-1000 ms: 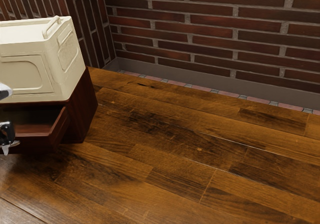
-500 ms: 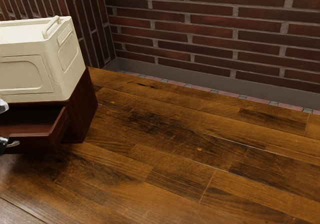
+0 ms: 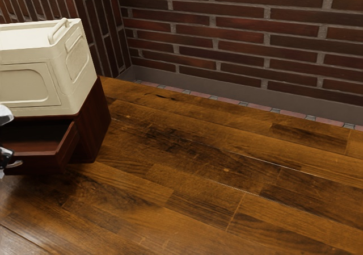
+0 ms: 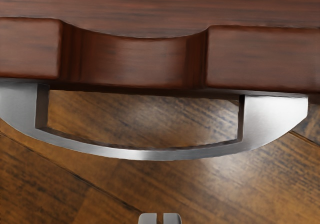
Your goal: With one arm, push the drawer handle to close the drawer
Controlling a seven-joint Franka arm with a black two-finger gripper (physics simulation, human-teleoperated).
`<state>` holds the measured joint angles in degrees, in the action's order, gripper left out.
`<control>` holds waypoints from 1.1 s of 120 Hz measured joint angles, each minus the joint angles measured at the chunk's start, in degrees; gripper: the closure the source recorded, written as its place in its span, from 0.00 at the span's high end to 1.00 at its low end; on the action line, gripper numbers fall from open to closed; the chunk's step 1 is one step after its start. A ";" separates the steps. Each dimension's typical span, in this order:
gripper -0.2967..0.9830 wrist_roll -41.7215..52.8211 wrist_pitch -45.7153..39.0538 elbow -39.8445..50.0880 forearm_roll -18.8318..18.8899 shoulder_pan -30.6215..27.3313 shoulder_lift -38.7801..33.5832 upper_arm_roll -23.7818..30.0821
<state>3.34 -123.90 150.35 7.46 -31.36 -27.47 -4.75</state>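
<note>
1 gripper [image 3: 5,157], its 2 grey fingers [image 4: 172,218] pressed tog., nr 1 curved, smooth metal handle [image 4: 142,154] on 1 open grained-wood drawer [image 3: 39,146], ext. view's left; 1 cream box [image 3: 28,84] w/ rounded panels atop 1 dk wood cabinet [image 3: 94,124].

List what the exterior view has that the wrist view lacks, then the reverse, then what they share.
Exterior view's own: the cream case sitting on the cabinet, the brick wall, and the open drawer with part of its dark interior.

Wrist view's own: the curved notch in the drawer front's upper edge, and both ends of the handle meeting the wood.

Shared: the drawer front, the metal handle, the wood planks, and the pincer near the handle.
</note>
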 joint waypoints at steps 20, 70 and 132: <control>0.16 2.12 -1.44 -1.35 -0.10 0.21 2.45 0.00; 0.15 5.48 -4.00 -5.32 -0.39 -0.49 8.70 0.24; 0.16 7.02 -8.73 -9.52 -0.65 -1.31 12.62 0.32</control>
<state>10.36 -132.62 140.83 6.81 -32.67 -14.85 -4.43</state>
